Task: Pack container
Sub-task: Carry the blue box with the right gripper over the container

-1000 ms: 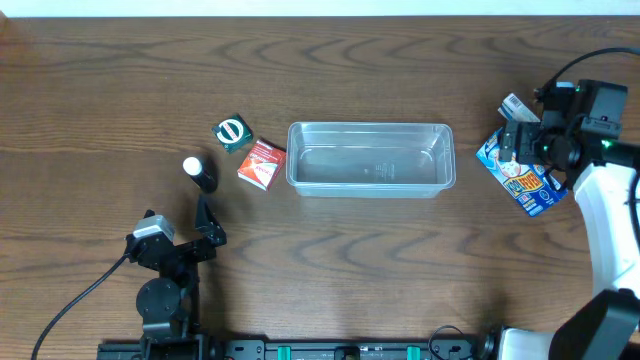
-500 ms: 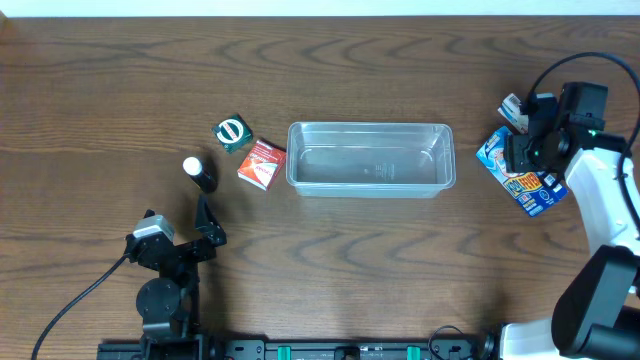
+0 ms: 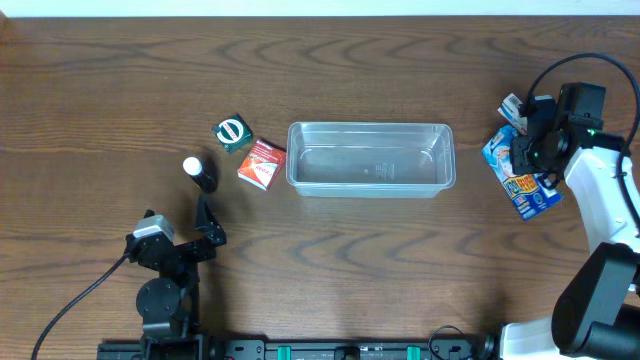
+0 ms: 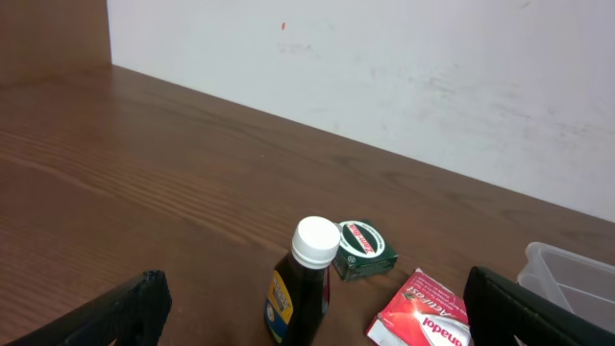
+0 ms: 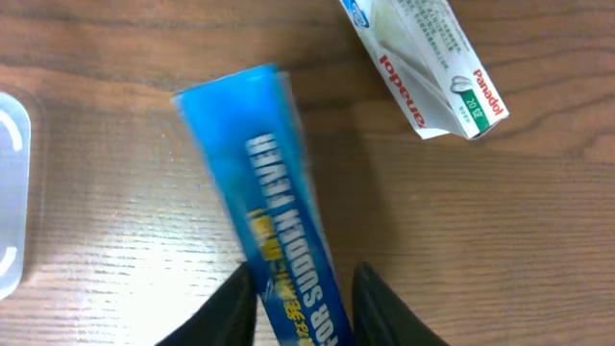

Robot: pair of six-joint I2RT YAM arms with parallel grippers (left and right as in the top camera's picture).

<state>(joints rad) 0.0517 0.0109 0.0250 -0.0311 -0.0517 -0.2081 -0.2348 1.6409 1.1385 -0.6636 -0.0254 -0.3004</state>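
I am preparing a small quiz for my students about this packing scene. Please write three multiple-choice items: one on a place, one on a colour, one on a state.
1. Where does the red box lie?
A inside the container
B on the table, just left of the container
C at the table's right edge

2. What colour is the cap of the dark bottle?
A white
B green
C yellow

3. In what state is the container?
A empty
B full of boxes
C shut with a lid

Answers:
1 B: the overhead view shows it beside the container's left end.
2 A: the left wrist view shows a white cap.
3 A: its bare floor shows all over, and there is no lid on it.
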